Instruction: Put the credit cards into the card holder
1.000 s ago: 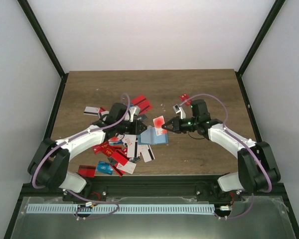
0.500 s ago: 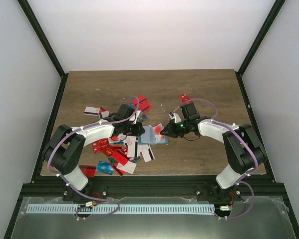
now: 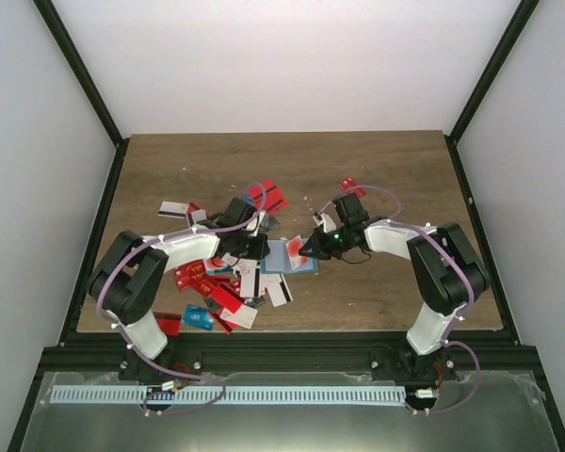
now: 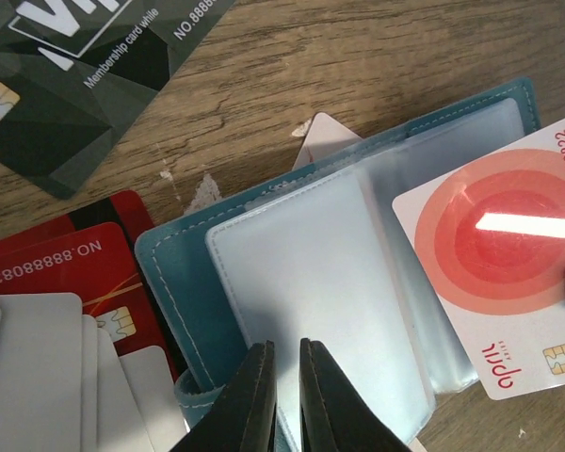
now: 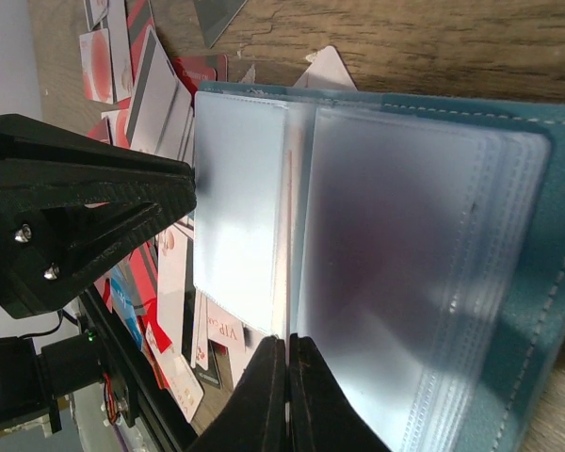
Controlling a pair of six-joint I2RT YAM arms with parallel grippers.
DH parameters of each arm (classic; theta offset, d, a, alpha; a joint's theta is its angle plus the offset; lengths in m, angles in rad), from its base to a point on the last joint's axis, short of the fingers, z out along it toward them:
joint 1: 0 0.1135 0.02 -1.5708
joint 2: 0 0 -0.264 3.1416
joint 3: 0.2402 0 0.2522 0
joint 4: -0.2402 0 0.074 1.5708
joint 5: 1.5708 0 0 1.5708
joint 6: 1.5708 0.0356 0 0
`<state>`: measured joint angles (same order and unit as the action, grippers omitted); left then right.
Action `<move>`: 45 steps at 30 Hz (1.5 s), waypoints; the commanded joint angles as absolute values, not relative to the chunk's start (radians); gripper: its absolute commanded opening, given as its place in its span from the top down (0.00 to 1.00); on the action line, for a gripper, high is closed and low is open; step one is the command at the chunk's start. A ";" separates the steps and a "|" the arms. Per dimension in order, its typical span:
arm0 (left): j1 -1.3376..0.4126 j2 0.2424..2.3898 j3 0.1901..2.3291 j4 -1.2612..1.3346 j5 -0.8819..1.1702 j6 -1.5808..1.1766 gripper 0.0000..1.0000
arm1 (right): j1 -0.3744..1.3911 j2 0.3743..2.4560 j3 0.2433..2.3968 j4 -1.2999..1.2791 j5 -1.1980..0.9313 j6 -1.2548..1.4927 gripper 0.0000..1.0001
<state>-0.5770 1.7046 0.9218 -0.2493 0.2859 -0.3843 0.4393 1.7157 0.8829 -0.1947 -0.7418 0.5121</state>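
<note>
Teal card holder [image 4: 301,273] in left claw [image 4: 285,350]; card [image 4: 499,273] in right claw [image 5: 286,344].

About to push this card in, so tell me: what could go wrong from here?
1. The left gripper seems to pinch only one thin clear sleeve of the card holder; it could slip and close the pocket.
2. The white card with red circles, held by the right gripper, lies over the sleeves, not visibly in a pocket; pushing may slide it across or shove the holder.
</note>
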 commanded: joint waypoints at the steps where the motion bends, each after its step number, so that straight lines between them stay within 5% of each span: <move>1: -0.580 1.711 0.912 -0.258 0.264 -0.370 0.90 | 0.461 1.738 0.931 -0.185 -0.744 0.497 0.99; 45: -0.580 1.702 0.908 -0.272 0.259 -0.372 0.92 | 0.472 1.871 0.955 -0.060 -0.888 0.547 0.99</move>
<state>-0.5770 1.7046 0.9142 -0.2573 0.2703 -0.3840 0.4564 1.8526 0.9203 -0.0921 -0.8391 0.5247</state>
